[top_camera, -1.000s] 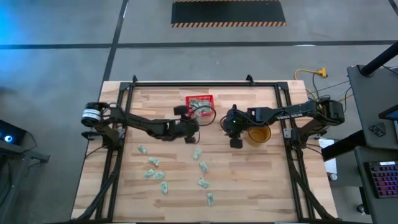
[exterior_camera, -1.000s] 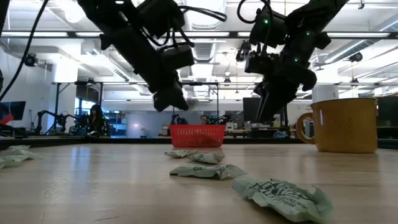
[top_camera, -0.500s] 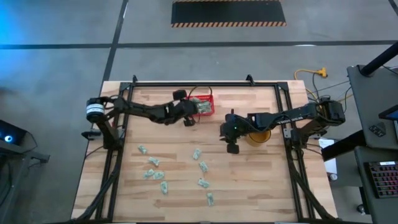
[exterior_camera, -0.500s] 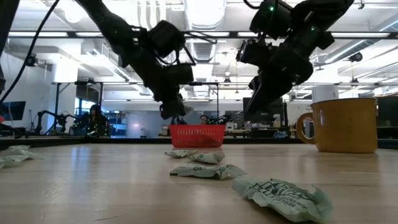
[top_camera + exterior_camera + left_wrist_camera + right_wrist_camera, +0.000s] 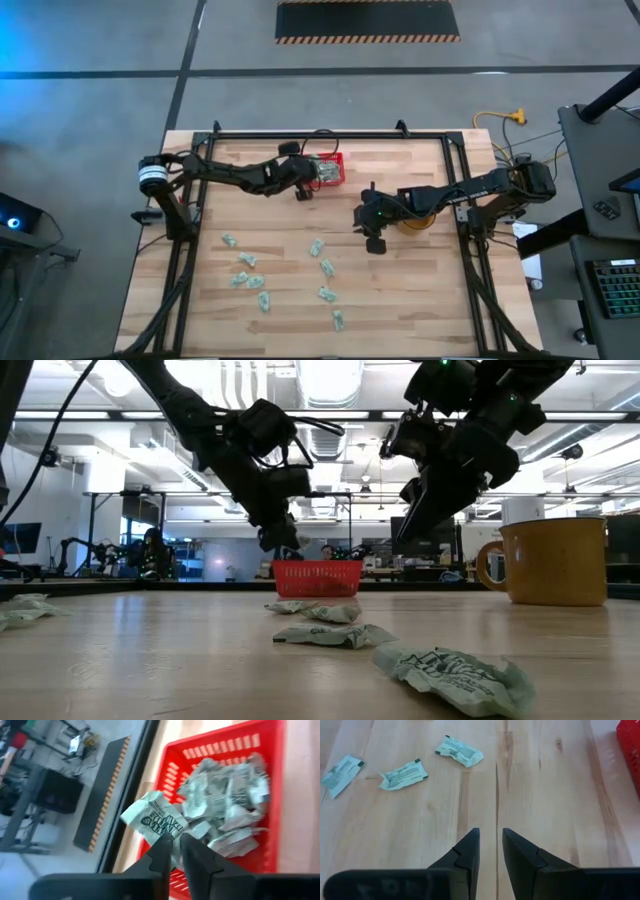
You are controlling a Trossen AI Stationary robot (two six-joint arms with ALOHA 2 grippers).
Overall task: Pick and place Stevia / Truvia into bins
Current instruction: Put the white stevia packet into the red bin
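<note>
The red basket point(image 5: 328, 168) stands near the table's far edge, with several pale green Stevia sachets point(image 5: 225, 805) heaped inside. My left gripper point(image 5: 176, 840) hovers at the basket's left wall, shut on one more sachet point(image 5: 154, 816). Loose sachets point(image 5: 320, 247) lie flat on the wood on the table's near half. My right gripper point(image 5: 491, 837) hangs open over bare wood to the right of the basket, nothing between its fingers; three sachets point(image 5: 402, 775) lie ahead of it. My left gripper pinches the sachet by its lower corner point(image 5: 166, 834), only at the fingertips. The fingers slant downward from the table's left toward the basket. The sachet sticks up past the fingertips, crumpled and clear of the table, over the basket's left rim point(image 5: 165, 775).
A yellow mug point(image 5: 555, 560) stands on the table just right of my right gripper. Black frame rails point(image 5: 190, 250) run along the table's left, right and far edges. More sachets point(image 5: 455, 675) lie near the front edge in the low view.
My left gripper has swung toward the table's far edge with its sachet and stopped at the basket's left wall. My right gripper has drifted a little toward the near edge and tipped slightly, staying at the same height.
</note>
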